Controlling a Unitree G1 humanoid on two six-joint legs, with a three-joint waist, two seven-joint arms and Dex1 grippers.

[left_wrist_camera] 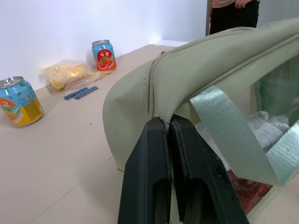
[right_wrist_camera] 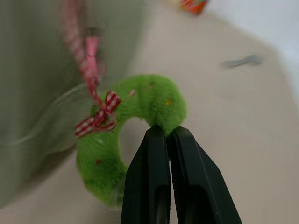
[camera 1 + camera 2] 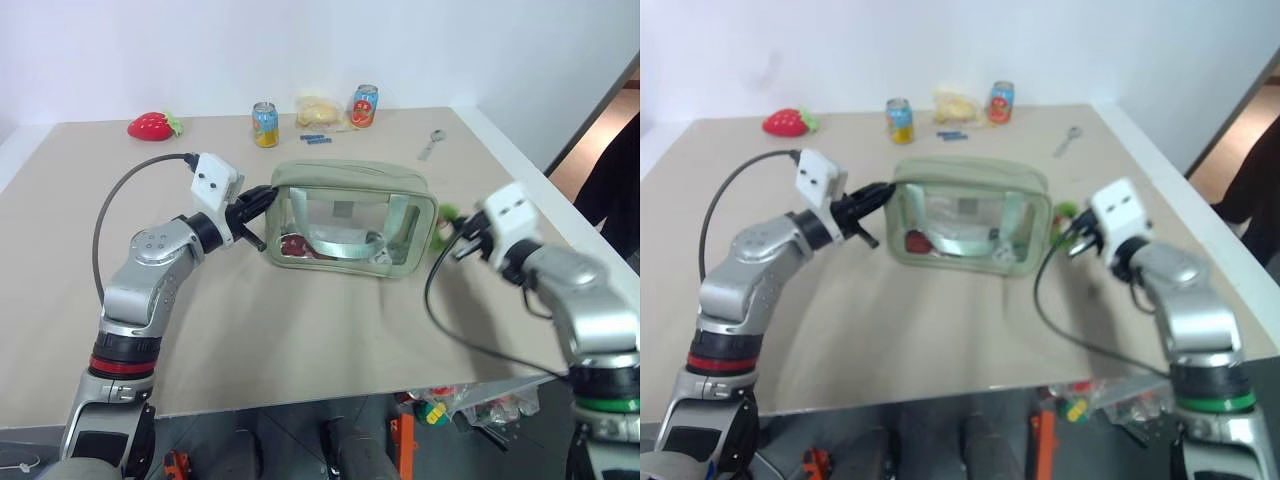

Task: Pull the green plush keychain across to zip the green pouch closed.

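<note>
The green pouch (image 3: pixel 350 180) stands upright in the middle of the table, its clear window facing me. My left gripper (image 3: pixel 268 196) is shut on the fabric at the pouch's left end; in the left wrist view its fingers (image 1: pixel 154 154) pinch just below the zip seam of the green pouch (image 1: pixel 196 74). The green plush keychain (image 3: pixel 447 213) sits at the pouch's right end. My right gripper (image 2: pixel 166 131) is shut on the rim of the fuzzy ring (image 2: pixel 154 100), which hangs from a red checked ribbon.
A red plush strawberry (image 3: pixel 150 125) lies at the far left. Two drink cans (image 3: pixel 265 124) (image 3: pixel 365 105), a yellow packet (image 3: pixel 318 110) and small blue pieces (image 3: pixel 313 139) line the back. A metal spoon (image 3: pixel 432 145) lies at the back right. A person (image 3: pixel 615 170) stands beyond the table's right edge.
</note>
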